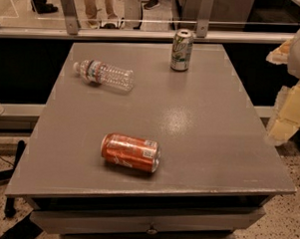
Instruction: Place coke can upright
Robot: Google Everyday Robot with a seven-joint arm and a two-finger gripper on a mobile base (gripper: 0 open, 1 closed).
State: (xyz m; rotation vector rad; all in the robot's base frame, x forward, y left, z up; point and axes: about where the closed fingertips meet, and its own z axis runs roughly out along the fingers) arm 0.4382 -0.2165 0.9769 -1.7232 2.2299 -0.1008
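The coke can lies on its side near the front of the grey table, left of centre. It is red-orange with white script, and its silver top and white label panel face right. My gripper shows as a pale cream shape at the right edge of the camera view. It is beyond the table's right side, well away from the can, and nothing shows in it.
A green-and-silver can stands upright at the back of the table. A clear plastic water bottle lies on its side at the back left. A glass partition with metal posts runs behind the table. Drawers sit under the front edge.
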